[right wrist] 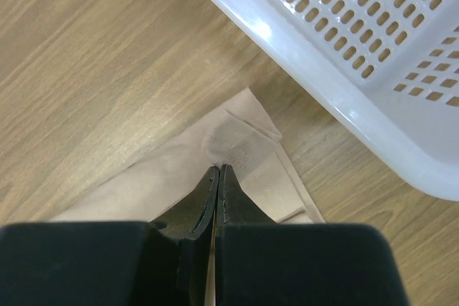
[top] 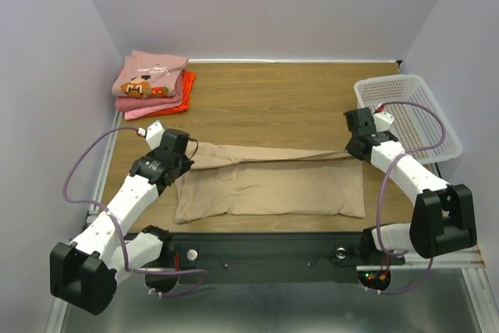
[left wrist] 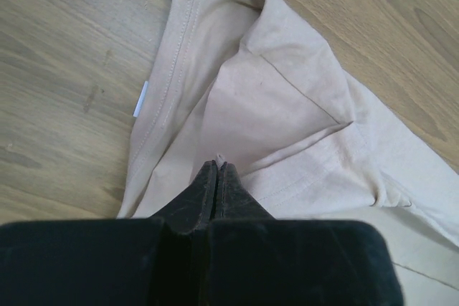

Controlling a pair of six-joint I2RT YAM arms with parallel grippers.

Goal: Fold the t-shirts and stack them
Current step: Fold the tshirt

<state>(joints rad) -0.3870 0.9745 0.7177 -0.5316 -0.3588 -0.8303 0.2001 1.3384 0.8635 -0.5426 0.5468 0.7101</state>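
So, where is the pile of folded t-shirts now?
The t-shirt pile sits at the table's far left corner in the top view, beyond the left gripper, opposite the white mesh basket.

No legible writing.
The small white tag (left wrist: 141, 98) on the plain tan cloth t-shirt (left wrist: 287, 105) collar is too small to read; the brown-white graphic (top: 140, 88) on the dusty pink t-shirt (top: 156, 68) likewise.

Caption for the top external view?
Left gripper and right gripper pinch the tan t-shirt mid-fold; folded shirts stacked far-left, white basket right.
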